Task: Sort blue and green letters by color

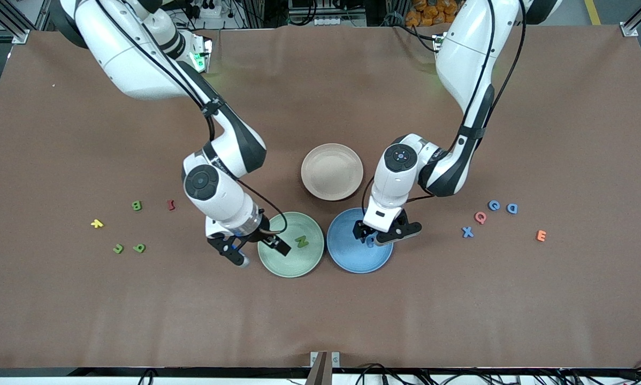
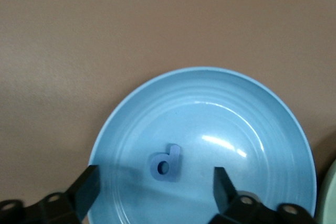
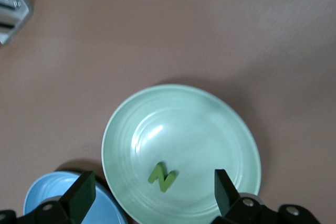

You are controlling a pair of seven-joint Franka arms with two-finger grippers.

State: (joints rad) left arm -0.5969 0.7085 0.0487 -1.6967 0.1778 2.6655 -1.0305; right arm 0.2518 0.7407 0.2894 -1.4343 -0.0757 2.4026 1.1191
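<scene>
Even, bright overhead light is falling across the brown cloth-covered counter (image 1: 85,299), casting soft, short shadows. White glare is streaking the glossy round blue plate (image 2: 273,129) and the glossy round green plate (image 3: 210,114); both wrist views are looking slightly soft.

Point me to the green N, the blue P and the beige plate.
green N (image 3: 162,177): right wrist view, middle of its diagonal stroke.
blue P (image 2: 166,164): left wrist view, on its loop.
beige plate (image 1: 332,172): front view, bare centre.

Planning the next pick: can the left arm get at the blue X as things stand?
Probably yes. The left gripper, jaws open and empty, hangs over the blue plate; the blue X lies flat toward that arm's end, with open table between.
</scene>
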